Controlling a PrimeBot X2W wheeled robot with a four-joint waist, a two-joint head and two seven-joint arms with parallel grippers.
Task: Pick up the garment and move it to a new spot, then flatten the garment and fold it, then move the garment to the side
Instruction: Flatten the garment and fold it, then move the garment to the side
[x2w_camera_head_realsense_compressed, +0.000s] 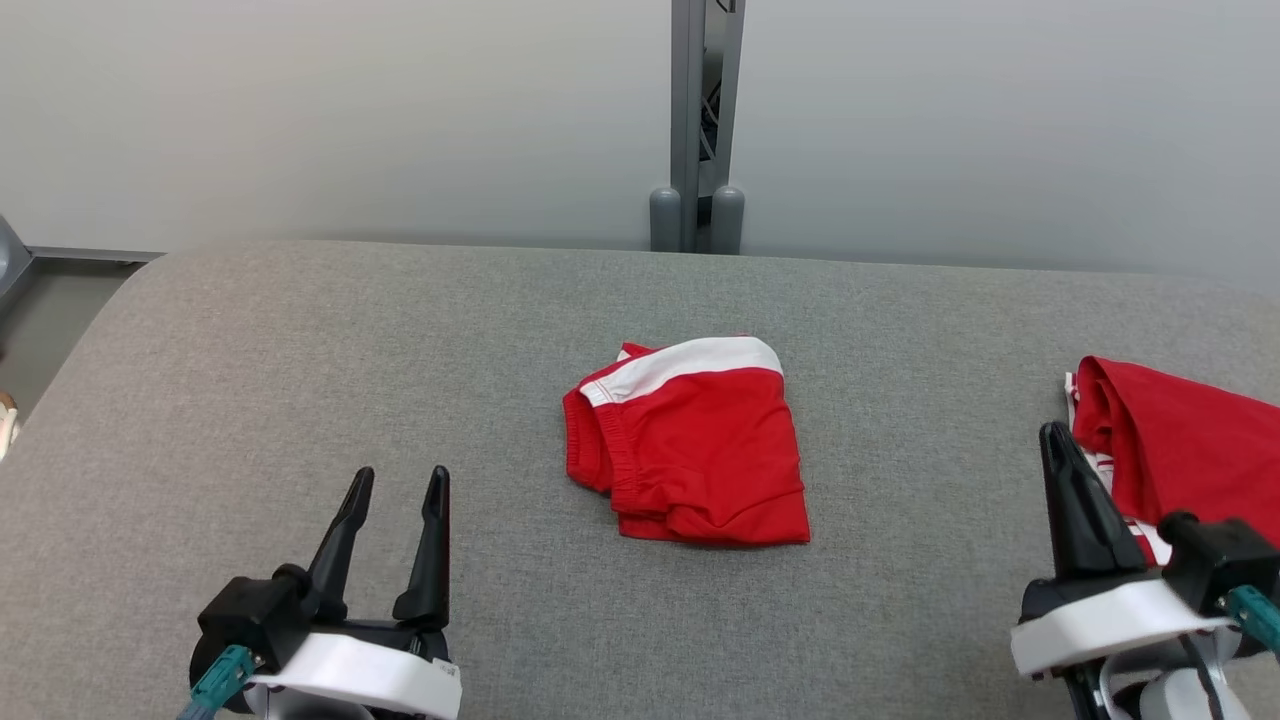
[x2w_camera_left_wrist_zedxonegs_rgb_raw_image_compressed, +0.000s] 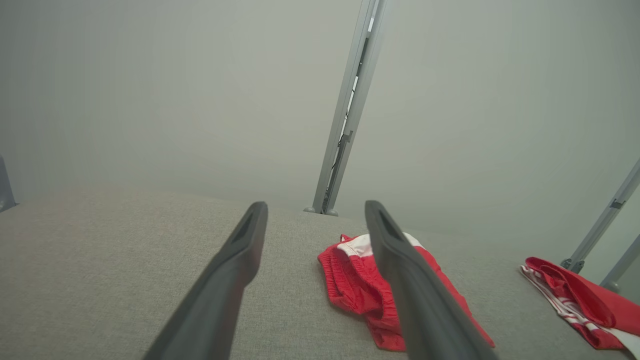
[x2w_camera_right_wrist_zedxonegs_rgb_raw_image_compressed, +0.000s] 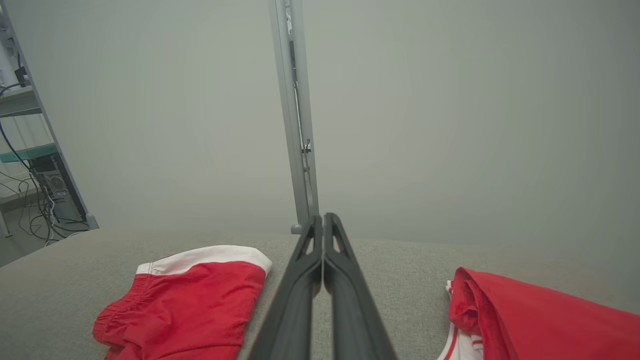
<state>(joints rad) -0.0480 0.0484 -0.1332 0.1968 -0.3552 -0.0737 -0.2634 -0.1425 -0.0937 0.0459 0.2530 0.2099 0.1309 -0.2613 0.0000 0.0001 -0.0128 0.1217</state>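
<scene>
The red garment (x2w_camera_head_realsense_compressed: 690, 445) is lying in the middle of the soft gray table (x2w_camera_head_realsense_compressed: 250, 340). It is sitting in a small, thick square with its white band at the far edge, so it is looking folded to me, though a bit lumpy along the near side. The left gripper (x2w_camera_head_realsense_compressed: 400, 474) is hanging low at the near left, well apart from the garment, and it is holding its two dark fingers wide open with nothing between them. The right gripper (x2w_camera_head_realsense_compressed: 1052, 432) is hanging at the near right with its fingers pressed tight together, and it is holding nothing. Just beside it, a second red cloth (x2w_camera_head_realsense_compressed: 1180, 440) with white stripes is lying at the right edge of the table. A metal post (x2w_camera_head_realsense_compressed: 700, 120) is standing behind the table against the pale wall. I am guessing the folding part is done and the last part is coming up: moving the garment to the side. For that, a gripper is going to need to reach in over the garment with open fingers, pinch through all the layers at one edge, and carry it so the fold is not falling open.
</scene>
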